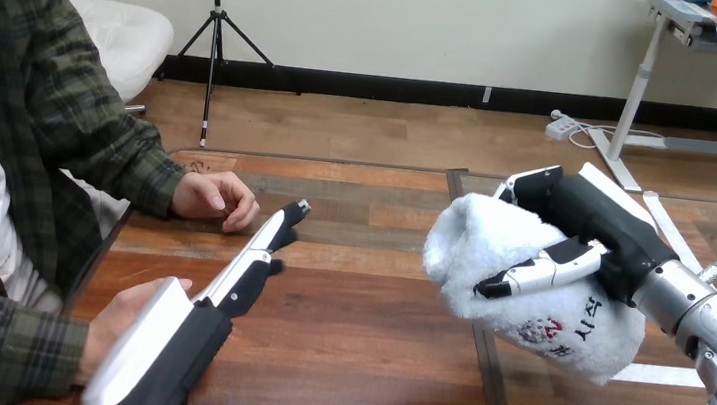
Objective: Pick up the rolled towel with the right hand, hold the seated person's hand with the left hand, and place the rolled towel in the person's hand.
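Right hand [588, 225] has the rolled towel [476, 243] firmly wrapped, fingers and thumb curled over its white bulk, carrying it over the right side of the wooden table [369, 354]. Across to the left hand [207, 317]: fingers stretched out straight, gripping nothing, pointing far and right, tips just short of the person's far hand [217, 198], which rests loosely curled near the table's left edge. The person's near hand [116, 323] sits right beside the left hand's white back shell, partly hidden behind it; whether they touch, can't tell.
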You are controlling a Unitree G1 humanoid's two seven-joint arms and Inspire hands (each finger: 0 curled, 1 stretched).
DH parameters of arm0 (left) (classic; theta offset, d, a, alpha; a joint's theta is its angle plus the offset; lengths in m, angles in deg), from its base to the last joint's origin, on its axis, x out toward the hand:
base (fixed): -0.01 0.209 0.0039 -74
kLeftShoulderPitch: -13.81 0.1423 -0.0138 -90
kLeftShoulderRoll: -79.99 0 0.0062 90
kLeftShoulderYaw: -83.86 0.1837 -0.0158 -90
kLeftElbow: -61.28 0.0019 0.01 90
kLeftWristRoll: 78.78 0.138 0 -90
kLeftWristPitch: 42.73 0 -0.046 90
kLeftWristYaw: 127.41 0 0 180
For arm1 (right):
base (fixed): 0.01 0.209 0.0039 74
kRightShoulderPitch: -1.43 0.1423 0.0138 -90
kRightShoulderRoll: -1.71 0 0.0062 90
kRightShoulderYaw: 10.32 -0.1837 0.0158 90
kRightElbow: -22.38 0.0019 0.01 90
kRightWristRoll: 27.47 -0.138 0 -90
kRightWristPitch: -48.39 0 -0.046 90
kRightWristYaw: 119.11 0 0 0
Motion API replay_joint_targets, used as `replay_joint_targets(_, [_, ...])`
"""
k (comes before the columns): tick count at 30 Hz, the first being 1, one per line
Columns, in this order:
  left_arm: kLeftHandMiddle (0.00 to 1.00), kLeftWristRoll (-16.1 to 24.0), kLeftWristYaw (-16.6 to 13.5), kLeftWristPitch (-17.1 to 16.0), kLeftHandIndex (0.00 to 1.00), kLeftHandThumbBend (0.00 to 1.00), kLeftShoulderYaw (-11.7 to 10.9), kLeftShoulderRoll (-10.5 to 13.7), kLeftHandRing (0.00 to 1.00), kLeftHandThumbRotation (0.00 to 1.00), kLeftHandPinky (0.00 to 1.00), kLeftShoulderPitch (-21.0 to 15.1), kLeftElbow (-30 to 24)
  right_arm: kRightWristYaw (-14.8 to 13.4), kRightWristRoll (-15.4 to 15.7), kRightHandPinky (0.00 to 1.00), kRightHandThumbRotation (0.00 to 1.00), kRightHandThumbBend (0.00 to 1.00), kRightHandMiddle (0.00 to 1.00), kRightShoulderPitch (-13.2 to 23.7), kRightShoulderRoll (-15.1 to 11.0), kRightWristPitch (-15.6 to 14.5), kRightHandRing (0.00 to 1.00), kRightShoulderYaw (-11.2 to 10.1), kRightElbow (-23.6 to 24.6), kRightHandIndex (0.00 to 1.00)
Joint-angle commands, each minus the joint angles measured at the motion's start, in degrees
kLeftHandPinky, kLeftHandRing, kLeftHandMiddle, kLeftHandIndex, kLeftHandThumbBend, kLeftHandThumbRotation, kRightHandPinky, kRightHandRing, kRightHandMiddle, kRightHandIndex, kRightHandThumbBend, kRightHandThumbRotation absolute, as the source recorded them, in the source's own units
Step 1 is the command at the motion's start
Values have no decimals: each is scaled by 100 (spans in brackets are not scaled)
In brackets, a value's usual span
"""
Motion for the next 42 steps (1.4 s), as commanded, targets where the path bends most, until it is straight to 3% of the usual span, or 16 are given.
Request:
replay_joint_targets(1, [100, 953, -458, 106, 100, 100, -430, 2, 97, 49, 92, 4, -781, 85, -291, 13, 0, 75, 24, 110, 98, -2, 18, -317, 292, 31])
replay_joint_targets(7, [97, 1844, -757, 346, 98, 100, -707, 6, 95, 48, 93, 138, -1354, 65, -300, 13, 0, 75, 24, 62, 126, 40, 18, -345, 368, 31])
replay_joint_targets(10, [95, 2028, -822, 455, 96, 100, -762, 21, 93, 47, 92, 169, -1527, 128, -327, 13, 0, 75, 24, 56, 142, 29, 18, -383, 383, 31])
replay_joint_targets(18, [90, 2714, -841, 885, 92, 100, -1242, 207, 89, 49, 86, 199, -2204, 209, -328, 13, 0, 75, 24, 10, 162, 151, 18, -406, 472, 31])
replay_joint_targets(30, [88, 2315, -379, 1378, 90, 100, -1934, 870, 88, 48, 83, 112, -2685, 404, -411, 13, 0, 76, 24, -27, 192, 121, 18, -453, 558, 32])
replay_joint_targets(42, [88, 1868, 47, 1672, 90, 100, -2539, 1666, 89, 48, 82, -11, -2675, 575, -487, 12, 0, 77, 24, -56, 189, 59, 17, -470, 598, 32])
